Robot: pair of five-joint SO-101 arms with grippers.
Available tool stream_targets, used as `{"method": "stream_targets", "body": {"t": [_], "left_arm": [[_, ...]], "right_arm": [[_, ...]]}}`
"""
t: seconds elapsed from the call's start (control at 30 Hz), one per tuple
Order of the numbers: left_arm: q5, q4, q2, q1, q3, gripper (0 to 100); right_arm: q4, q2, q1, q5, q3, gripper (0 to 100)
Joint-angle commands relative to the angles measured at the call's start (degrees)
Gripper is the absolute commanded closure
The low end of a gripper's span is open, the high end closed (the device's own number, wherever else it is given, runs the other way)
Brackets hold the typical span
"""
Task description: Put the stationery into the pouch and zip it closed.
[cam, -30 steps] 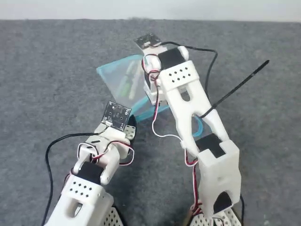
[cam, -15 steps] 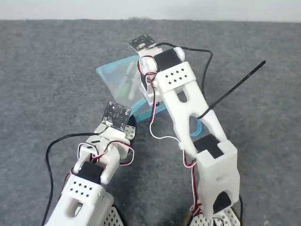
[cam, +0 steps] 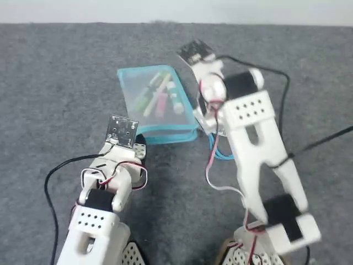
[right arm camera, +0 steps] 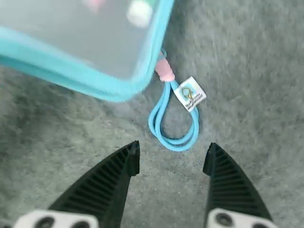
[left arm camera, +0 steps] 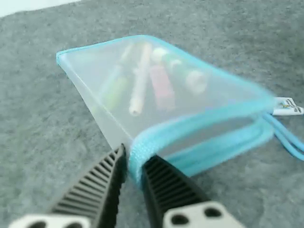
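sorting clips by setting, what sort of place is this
Likely a robotics test bench: two white robot arms on a grey felt-like mat, with a clear pouch of pens as the practice item.

Nothing here can be read. A small white tag [right arm camera: 189, 94] hangs on the blue cord loop [right arm camera: 153, 124] at the corner of the pouch [right arm camera: 71, 42]. It carries a little round emblem and lines of print too small to make out. The pens [left arm camera: 161, 88] inside the pouch show only blurred colour bands.
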Motion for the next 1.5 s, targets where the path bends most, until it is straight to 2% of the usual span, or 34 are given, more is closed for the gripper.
{"method": "stream_targets", "body": {"t": [0.0, 0.23, 0.43, 0.67, 0.77, 1.03, 1.27, 1.33, 1.47], "left_arm": [[-0.2, 0.4, -1.0, -0.6, -3.5, 99], [-0.2, 0.4, -1.0, -0.6, -3.5, 99], [-0.2, 0.4, -1.0, -0.7, -3.5, 99], [-0.3, 0.2, -1.0, -0.7, -2.9, 99], [-0.3, 0.2, -1.0, -0.7, -2.9, 99], [-0.3, 0.4, -1.0, -0.7, -2.9, 99], [-0.3, 0.4, -1.0, -0.7, -2.9, 99], [-0.3, 0.4, -1.0, -0.7, -2.9, 99], [-0.3, 0.2, -1.0, -0.7, -2.9, 99]], "right_arm": [[-13.9, -7.3, 0.3, 1.1, 18.2, 76.8], [-39.0, -7.7, 0.6, 4.0, 36.4, 76.8], [-53.8, -7.0, -0.4, 4.4, 42.9, 76.5], [-64.5, 1.0, -1.0, 4.4, 42.9, 76.4], [-66.1, 3.3, -2.1, 4.5, 42.6, 76.4], [-61.1, 9.7, -2.2, 7.8, 32.1, 76.6], [-60.0, 16.8, -2.2, 20.7, 26.5, 76.9], [-58.1, 18.4, -2.2, 22.0, 26.0, 80.1], [-49.0, 19.6, -0.9, 22.2, 21.7, 94.3]]}}
